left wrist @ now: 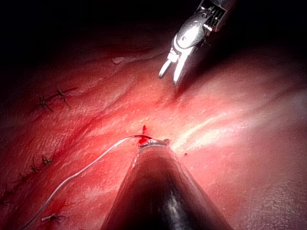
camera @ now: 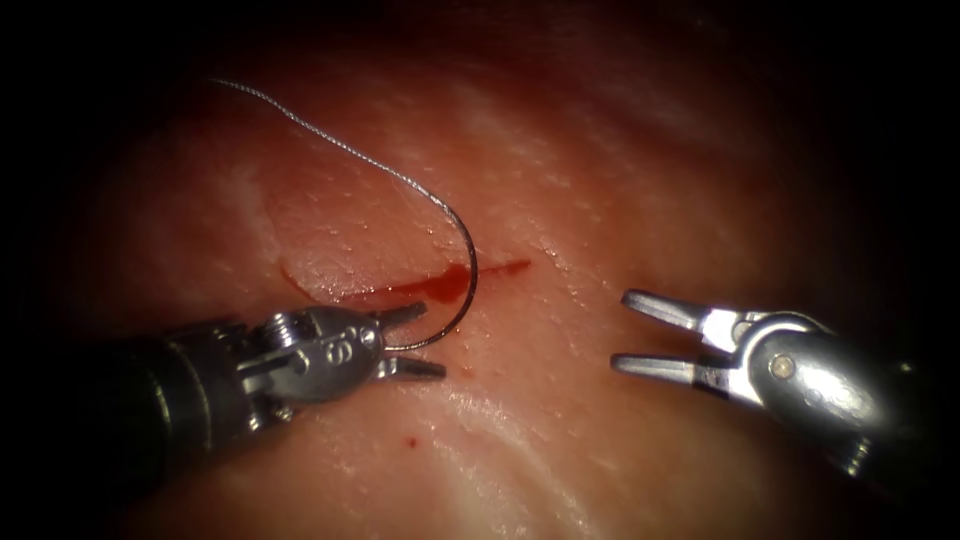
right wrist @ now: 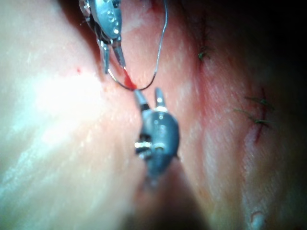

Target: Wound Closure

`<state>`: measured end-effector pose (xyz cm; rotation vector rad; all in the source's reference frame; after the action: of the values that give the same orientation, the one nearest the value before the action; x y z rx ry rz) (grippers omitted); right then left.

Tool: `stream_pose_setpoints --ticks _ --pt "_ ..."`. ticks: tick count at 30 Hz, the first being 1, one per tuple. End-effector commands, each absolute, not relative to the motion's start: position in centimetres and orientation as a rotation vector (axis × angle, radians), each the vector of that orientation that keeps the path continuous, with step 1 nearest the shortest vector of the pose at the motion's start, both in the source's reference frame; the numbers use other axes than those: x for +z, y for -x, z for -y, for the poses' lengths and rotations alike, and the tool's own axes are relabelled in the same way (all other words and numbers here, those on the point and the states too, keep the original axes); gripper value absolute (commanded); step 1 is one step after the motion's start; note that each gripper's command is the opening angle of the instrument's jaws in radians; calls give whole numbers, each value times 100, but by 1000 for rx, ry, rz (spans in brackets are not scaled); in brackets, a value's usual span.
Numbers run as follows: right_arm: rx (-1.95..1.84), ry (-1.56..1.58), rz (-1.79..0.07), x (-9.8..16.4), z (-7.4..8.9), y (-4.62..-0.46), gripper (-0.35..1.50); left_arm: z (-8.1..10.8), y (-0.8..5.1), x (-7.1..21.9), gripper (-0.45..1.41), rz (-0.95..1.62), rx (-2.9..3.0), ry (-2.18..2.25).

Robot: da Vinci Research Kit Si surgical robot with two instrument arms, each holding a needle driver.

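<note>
My left tool (camera: 412, 340) sits just below the left part of the cut (camera: 440, 285), its jaws parted around the needle (camera: 468, 280) near its lower end; I cannot tell whether they actually grip it. The needle curves up from between those jaws, across the cut and the red fluid (camera: 430, 288) pooled in it, to its upper end above the cut, where the thread (camera: 330, 140) joins it. Whether the needle is in the tissue (camera: 560, 180) or lies on it, I cannot tell. The thread runs slack from the needle away up and to the left of the cut, over the tissue.

My right tool (camera: 650, 335) hovers well to the right of the cut, jaws open and holding nothing, tips pointed toward the cut.

In the left wrist view, finished stitches (left wrist: 53, 99) sit in older cuts well away from this cut. A small red spot (camera: 411, 439) lies on the tissue below the cut, under my left tool.
</note>
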<state>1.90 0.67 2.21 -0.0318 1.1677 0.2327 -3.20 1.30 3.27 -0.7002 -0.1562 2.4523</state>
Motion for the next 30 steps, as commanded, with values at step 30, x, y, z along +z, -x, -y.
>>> stream_pose_setpoints --ticks 30 --pt "238 24 -1173 223 -70 -201 26 -127 320 370 -45 175 2470 616"
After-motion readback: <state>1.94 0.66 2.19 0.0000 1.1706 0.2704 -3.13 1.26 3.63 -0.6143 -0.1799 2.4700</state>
